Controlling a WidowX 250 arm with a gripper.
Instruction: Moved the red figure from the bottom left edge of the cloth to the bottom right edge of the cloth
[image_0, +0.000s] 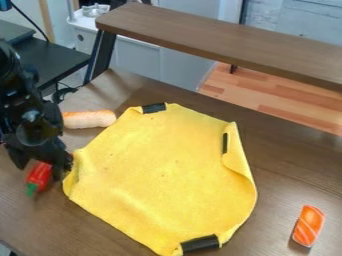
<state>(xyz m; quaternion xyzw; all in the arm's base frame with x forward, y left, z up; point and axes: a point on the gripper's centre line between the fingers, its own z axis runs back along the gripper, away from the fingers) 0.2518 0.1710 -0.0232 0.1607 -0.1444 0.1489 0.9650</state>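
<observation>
1. Brown wood tabletop (284, 155) carries a spread yellow cloth (160, 170), with the red pepper (39, 176) just off its left edge.
2. The pepper's green tip points toward the camera, slightly left; its red end lies between the parted fingers of my gripper (42, 168), long axis roughly crossing their gap. Whether either side touches, I cannot tell. I judge that squeezing across its width comes next.
3. Beyond, a bread roll (89, 119) rests beside the cloth.

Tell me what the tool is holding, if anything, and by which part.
It cannot be told: the red figure has its red end at the tool, green tip pointing away, but a grip is unconfirmed.
</observation>
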